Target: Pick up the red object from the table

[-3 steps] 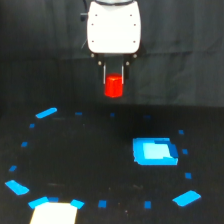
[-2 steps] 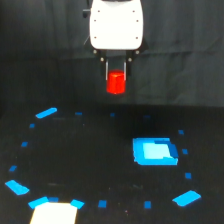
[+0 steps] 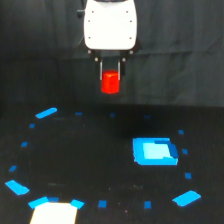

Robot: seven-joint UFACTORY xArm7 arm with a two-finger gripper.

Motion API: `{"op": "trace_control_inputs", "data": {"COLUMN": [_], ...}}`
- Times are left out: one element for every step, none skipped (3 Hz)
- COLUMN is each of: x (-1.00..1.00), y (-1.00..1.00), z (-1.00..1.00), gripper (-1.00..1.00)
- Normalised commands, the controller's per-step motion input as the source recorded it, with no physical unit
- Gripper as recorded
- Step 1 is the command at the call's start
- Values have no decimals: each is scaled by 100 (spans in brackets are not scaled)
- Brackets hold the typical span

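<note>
aloft, hand (image 3: 110,75) grips red object (image 3: 110,82) above table (image 3: 90,165).

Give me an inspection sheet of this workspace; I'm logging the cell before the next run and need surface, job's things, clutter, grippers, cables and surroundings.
Surface: flat black table, dotted with small bright blue tape marks in a rough ring, plus a larger blue rectangular patch.
Job's things: small bright red stubby block, held clear above the table, not touching it.
Clutter: pale rectangular patch at the bottom edge, toward the exterior view's left.
Grippers: gripper under the white arm housing, fingers either side of the red block, shut on it.
Cables: short dark stretch at the top, by the left of the white arm housing.
Surroundings: dark backdrop behind the table; no detail visible.
</note>
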Motion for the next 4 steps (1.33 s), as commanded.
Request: {"op": "trace_control_inputs", "data": {"x": [13, 36, 8, -28], "y": [11, -18, -3, -17], "z": [42, 1, 27, 30], "gripper": [-100, -84, -99, -100]}}
